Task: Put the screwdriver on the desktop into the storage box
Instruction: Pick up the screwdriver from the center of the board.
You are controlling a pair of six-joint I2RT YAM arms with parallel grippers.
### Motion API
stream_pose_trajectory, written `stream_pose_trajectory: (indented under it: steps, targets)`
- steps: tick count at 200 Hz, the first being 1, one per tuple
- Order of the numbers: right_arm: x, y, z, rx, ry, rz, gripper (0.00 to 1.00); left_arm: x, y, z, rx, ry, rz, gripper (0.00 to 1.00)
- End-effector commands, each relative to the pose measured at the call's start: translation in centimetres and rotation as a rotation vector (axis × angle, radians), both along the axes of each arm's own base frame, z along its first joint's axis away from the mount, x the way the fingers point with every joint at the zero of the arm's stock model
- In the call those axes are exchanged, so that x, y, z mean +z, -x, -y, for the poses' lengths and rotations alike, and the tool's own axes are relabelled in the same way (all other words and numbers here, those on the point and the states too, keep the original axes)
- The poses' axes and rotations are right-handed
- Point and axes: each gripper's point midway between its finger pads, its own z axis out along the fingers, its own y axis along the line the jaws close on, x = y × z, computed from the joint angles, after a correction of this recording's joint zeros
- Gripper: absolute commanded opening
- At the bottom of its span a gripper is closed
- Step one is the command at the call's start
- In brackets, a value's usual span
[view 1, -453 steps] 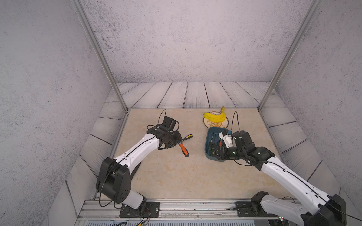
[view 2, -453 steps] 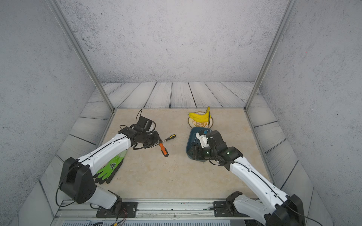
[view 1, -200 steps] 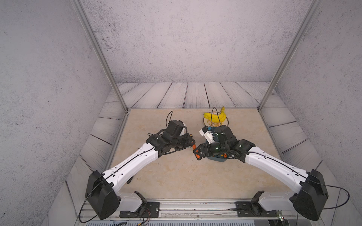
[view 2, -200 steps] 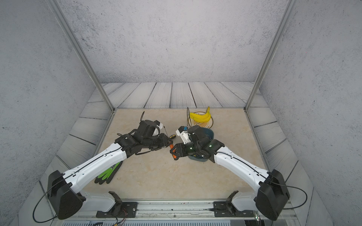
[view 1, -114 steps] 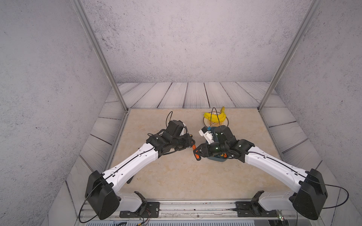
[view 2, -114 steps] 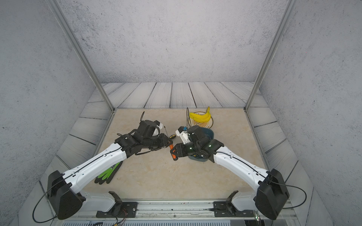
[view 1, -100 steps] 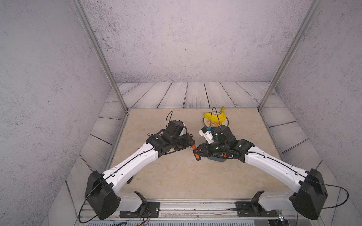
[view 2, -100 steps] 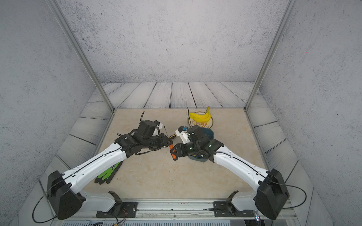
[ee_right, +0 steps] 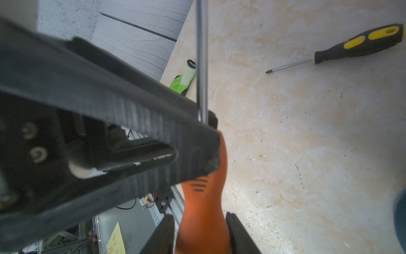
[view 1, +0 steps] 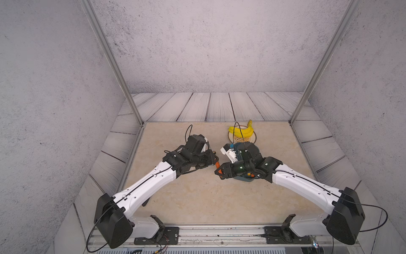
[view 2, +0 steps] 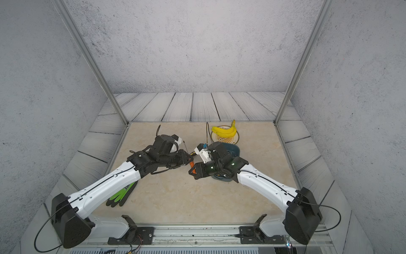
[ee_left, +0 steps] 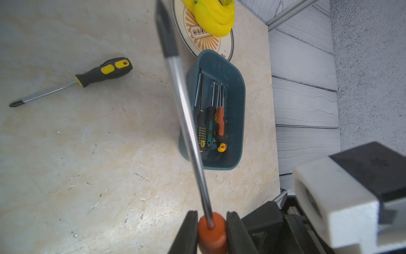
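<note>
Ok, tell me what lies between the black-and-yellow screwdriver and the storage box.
Bare desktop, in the left wrist view; the held orange screwdriver only crosses above.

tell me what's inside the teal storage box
At least three screwdrivers lie side by side in the storage box: black-yellow, green and orange handles. The held screwdriver's shaft covers a strip of it.

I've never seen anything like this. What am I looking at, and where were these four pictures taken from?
Two robot arms work over a beige desktop. Two pictures look down from two cameras overhead; the other two come from a camera on each arm's wrist. The left gripper is shut on an orange screwdriver, and the right gripper presses its jaws on the same handle. On the desktop lie a yellow-black screwdriver, a green glove, a plate with bananas, and a teal storage box holding several screwdrivers.
</note>
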Motion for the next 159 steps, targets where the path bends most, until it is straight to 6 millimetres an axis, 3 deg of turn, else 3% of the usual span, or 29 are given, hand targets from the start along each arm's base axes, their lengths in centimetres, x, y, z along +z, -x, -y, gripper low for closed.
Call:
stream_pose_trajectory:
  steps: [1,31,56,92,125,159]
  targets:
    - [0.6,0.0,0.0,-0.002,-0.005,0.021,0.37,2.0,-0.1,0.2,-0.002,0.035,0.053,0.00]
    - [0.3,-0.4,0.5,-0.033,0.027,0.030,0.28,2.0,0.1,-0.1,0.001,0.031,0.057,0.00]
    - [-0.5,-0.9,1.2,-0.066,0.087,0.026,0.26,2.3,0.1,-0.6,0.014,0.016,0.073,0.39]
    - [-0.9,-1.4,2.7,-0.129,0.150,0.035,0.25,3.5,-0.2,-2.4,0.065,-0.016,0.143,0.64]
    - [-1.4,-2.2,4.7,-0.213,0.196,0.033,0.25,4.3,0.0,-4.1,0.084,-0.054,0.174,0.66]
    - [-2.4,-3.7,7.6,-0.336,0.233,-0.008,0.25,3.5,0.9,-5.3,0.085,-0.085,0.161,0.66]
